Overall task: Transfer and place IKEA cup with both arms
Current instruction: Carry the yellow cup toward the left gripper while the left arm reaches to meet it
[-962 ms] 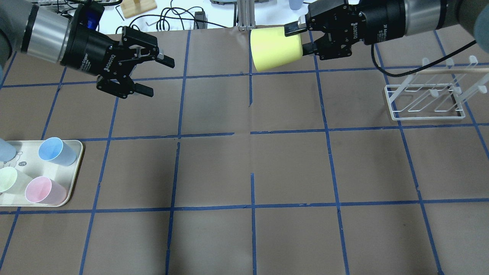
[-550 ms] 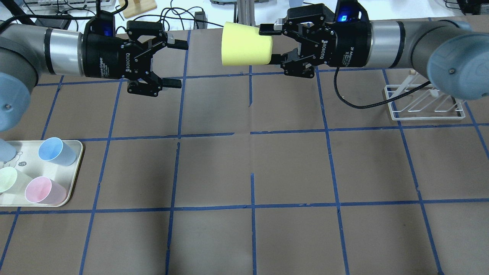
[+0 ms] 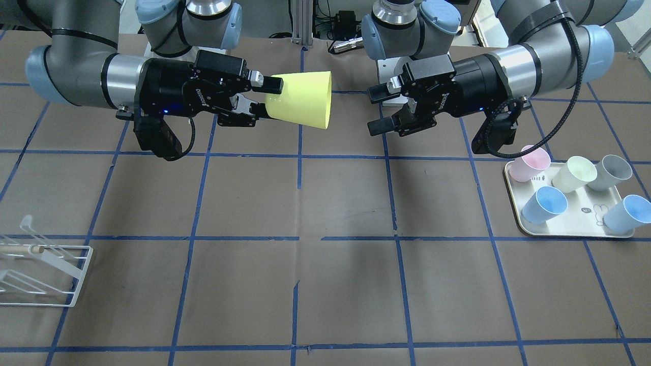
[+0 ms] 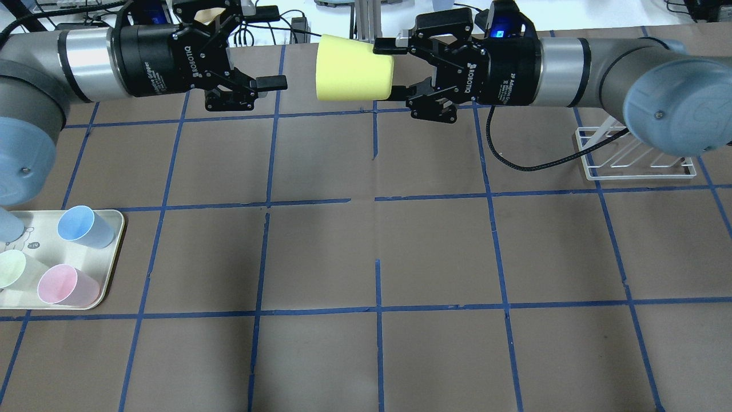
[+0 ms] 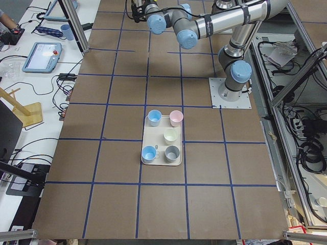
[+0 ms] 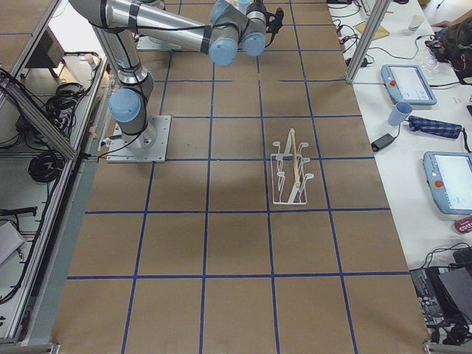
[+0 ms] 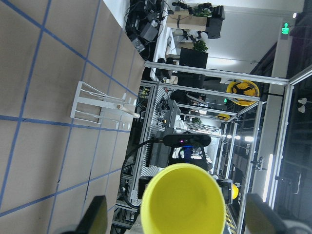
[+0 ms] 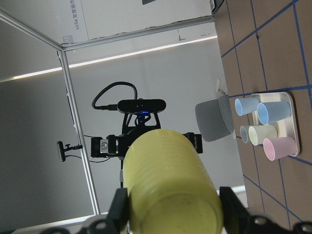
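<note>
The bright yellow IKEA cup is held level in the air above the far middle of the table, also seen in the front-facing view. My right gripper is shut on its narrow base, and the wide mouth points at my left gripper. My left gripper is open, facing the cup's mouth with a small gap between them. In the left wrist view the cup's mouth sits between the open fingers. In the right wrist view the cup fills the space between the fingers.
A cream tray with several pastel cups sits at the table's left edge, on the right in the front-facing view. A white wire rack stands at the right, partly under the right arm.
My right gripper has carried the cup leftward across the centre line. My left gripper has moved right and toward the far edge, and the gap to the cup's mouth has narrowed.
</note>
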Robot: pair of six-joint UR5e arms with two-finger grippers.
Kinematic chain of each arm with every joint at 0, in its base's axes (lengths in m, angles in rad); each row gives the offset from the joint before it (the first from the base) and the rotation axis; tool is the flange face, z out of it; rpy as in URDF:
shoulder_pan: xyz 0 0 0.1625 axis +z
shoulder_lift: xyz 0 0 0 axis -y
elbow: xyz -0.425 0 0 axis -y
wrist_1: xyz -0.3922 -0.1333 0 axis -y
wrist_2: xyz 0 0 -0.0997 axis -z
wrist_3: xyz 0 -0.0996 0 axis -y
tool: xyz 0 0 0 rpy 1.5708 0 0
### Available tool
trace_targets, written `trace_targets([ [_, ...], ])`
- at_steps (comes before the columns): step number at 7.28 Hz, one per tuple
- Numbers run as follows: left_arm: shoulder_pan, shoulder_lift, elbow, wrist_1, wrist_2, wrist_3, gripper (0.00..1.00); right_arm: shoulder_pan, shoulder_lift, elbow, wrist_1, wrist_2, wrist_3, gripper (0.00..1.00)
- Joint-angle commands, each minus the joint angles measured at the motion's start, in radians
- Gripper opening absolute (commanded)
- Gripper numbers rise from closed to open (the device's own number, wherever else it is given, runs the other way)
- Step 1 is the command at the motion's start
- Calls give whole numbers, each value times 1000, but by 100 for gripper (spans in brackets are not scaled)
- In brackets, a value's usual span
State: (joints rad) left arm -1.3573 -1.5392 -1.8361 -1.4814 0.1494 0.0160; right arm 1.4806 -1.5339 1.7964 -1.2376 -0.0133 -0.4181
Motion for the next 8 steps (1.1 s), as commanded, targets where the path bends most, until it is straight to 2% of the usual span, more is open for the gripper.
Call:
trace_targets([
  [1, -52, -1, -3, 101, -16, -2, 100, 30, 0, -5, 1, 1, 16, 12],
  [5, -69, 4, -9, 110, -4, -4, 100, 32, -2, -6, 1, 1, 19, 12],
  [6, -69, 4, -11, 110, -2, -4, 81, 32, -2, -8, 1, 1, 21, 12],
  [7, -69, 10, -11, 110, -2, -4, 53, 32, -2, -9, 0, 1, 36, 12],
  [8, -69, 11, -11, 110, -2, -4, 45, 32, -2, -9, 0, 1, 38, 12],
])
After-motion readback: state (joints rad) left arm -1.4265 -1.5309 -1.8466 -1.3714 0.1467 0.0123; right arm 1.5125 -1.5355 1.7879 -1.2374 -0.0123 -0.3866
